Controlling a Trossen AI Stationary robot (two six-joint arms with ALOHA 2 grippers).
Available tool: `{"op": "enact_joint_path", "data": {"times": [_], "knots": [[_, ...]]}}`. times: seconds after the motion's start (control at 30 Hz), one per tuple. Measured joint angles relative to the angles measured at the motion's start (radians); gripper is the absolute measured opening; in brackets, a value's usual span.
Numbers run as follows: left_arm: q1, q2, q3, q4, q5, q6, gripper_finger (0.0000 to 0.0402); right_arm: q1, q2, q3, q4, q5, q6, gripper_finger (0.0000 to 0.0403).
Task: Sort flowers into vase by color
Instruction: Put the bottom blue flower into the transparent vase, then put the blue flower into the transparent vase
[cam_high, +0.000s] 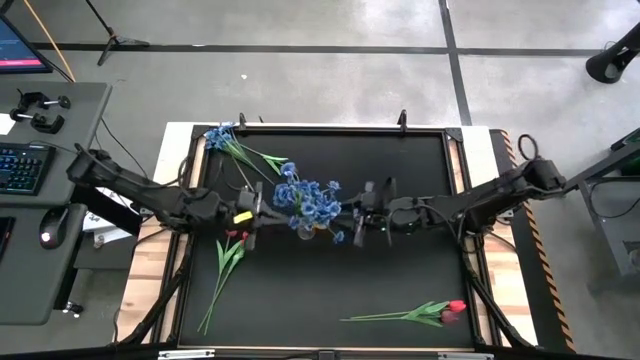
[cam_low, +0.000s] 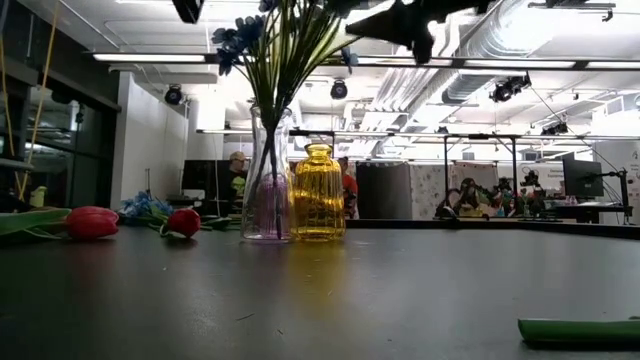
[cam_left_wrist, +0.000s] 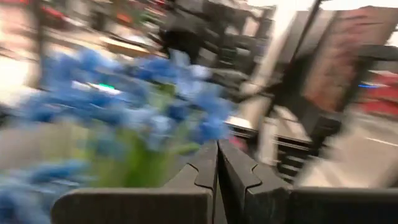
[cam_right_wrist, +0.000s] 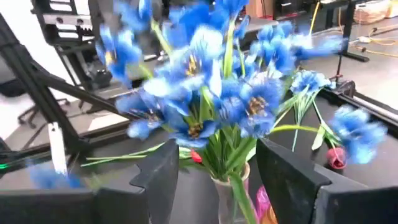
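Observation:
A bunch of blue blossoms (cam_high: 308, 203) stands with its stems in a clear vase (cam_low: 267, 185); a yellow vase (cam_low: 318, 192) stands right beside it. My left gripper (cam_high: 260, 205), shut, hovers at the bunch's left side. My right gripper (cam_right_wrist: 214, 180) is open at the bunch's right side, its fingers standing short of the stems above the vase neck without touching them. More blue flowers (cam_high: 228, 138) lie near the far left corner. Red tulips (cam_high: 236, 236) lie left of the vases. A red and a maroon tulip (cam_high: 452, 311) lie near the near right corner.
The black mat's raised frame (cam_high: 330, 128) borders the work area. The tulips' long green stems (cam_high: 215, 290) trail toward the near edge, and one stem (cam_low: 580, 330) lies close to the low camera. People sit in the room beyond the table.

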Motion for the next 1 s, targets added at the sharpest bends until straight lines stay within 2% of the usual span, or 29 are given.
{"op": "enact_joint_path", "data": {"times": [0.1,0.27,0.43,0.57,0.67,0.77,0.83,0.93,1.0], "knots": [[-0.011,-0.069,0.001,-0.074,0.099,-0.064,0.0,0.011,-0.06,0.0,-0.066,0.0,-0.006,0.0204],[-0.026,-0.214,0.001,-0.242,0.061,-0.17,0.0,0.015,-0.159,0.0,-0.13,0.016,0.004,0.0204],[-0.026,-0.297,0.002,-0.442,-0.114,-0.276,0.0,0.015,-0.242,0.0,-0.13,0.017,-0.006,0.0204],[0.023,-0.304,0.027,-0.683,-0.299,-0.536,0.0,0.014,-0.283,0.0,-0.135,0.054,-0.007,0.0204],[0.125,-0.276,0.046,-0.922,-0.32,-0.731,0.0,0.011,-0.297,0.0,-0.139,0.106,-0.007,0.0204],[0.284,-0.218,0.046,-1.079,-0.243,-0.794,0.0,0.0,-0.297,0.0,-0.143,0.148,-0.007,0.0204],[0.41,-0.161,0.046,-1.105,-0.157,-0.742,0.0,-0.014,-0.297,0.0,-0.143,0.156,-0.006,0.0204],[0.601,-0.064,0.046,-1.024,-0.007,-0.516,0.0001,-0.041,-0.297,0.0,-0.143,0.156,0.026,0.0204],[0.712,0.004,0.047,-0.97,0.021,-0.41,0.0005,-0.06,-0.297,0.0,-0.142,0.156,0.061,0.0204]]}}
